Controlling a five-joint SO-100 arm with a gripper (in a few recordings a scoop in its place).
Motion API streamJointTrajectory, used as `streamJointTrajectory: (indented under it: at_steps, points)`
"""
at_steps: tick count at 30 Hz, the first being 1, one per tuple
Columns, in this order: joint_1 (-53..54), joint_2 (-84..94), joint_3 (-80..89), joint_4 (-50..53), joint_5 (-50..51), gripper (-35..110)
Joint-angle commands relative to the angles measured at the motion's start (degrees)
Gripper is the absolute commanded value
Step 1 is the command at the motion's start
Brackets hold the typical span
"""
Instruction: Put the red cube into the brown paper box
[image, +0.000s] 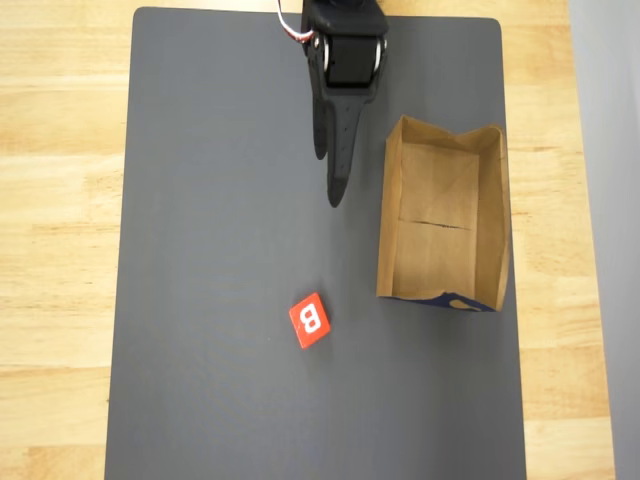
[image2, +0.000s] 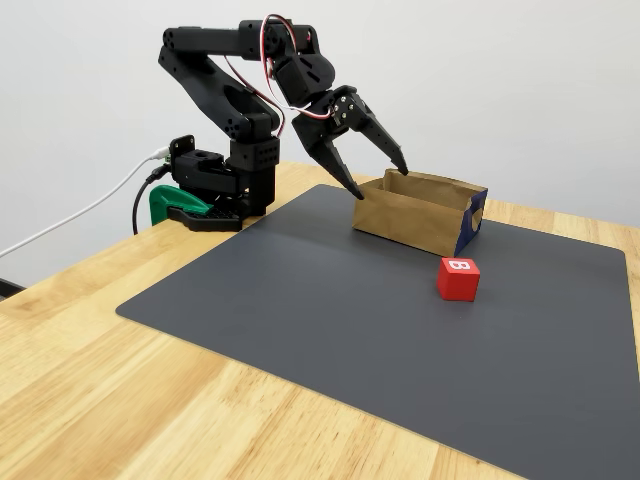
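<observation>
**Q:** Cube position first: where is the red cube (image: 309, 320) lying, and why does that matter?

**A:** It is sitting flat on the dark grey mat (image: 220, 300), in the open, with its "B" face turned up toward the overhead camera. It is lying well apart from the brown paper box (image: 392, 235), off the box's blue-printed end (image: 455, 300), so nothing is crowding it and a descent from above is looking unobstructed.

**Q:** How is the gripper (image2: 378, 178) being held?

**A:** In the fixed view its two fingers are standing spread, with clear space between the tips and nothing in them; it is released and empty. It is hanging above the mat just beside the box's end nearest the robot's base, fingers pointing down and forward. In the overhead view the gripper (image: 334, 190) is showing as one dark wedge aimed roughly toward the cube, which is still far from the tips.

**Q:** Why is the box lying as it is?

**A:** It is resting on the mat with its open top facing up and its low creased walls standing, so the interior is showing bare brown paper. That orientation is leaving a wide target for a drop from above.

**Q:** What stage is this judged to be?

**A:** The reach is appearing to be at its start: the cube is not yet grasped. The next move is likely calling for extending past the box's long side and lowering over the cube, whose faces are lying slightly rotated against the mat's edges, so finger alignment may be needing care.
</observation>
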Motion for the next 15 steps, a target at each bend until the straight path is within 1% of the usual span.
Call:
streamJointTrajectory:
  at_steps: [1,3,5,7,8,11,15]
  points:
    - [1.32,-7.21,-6.68,1.14,-0.7,30]
    - [2.11,-11.6,-10.2,0.35,-1.58,30]
    - [3.08,-16.26,-13.97,-0.09,-6.15,34]
    - [3.87,-21.71,-18.72,2.02,-12.48,40]
    - [3.96,-24.61,-21.27,3.16,-13.01,41]
    - [4.04,-32.08,-29.18,7.38,-7.91,42]
    - [4.22,-40.08,-34.63,8.79,-7.91,42]
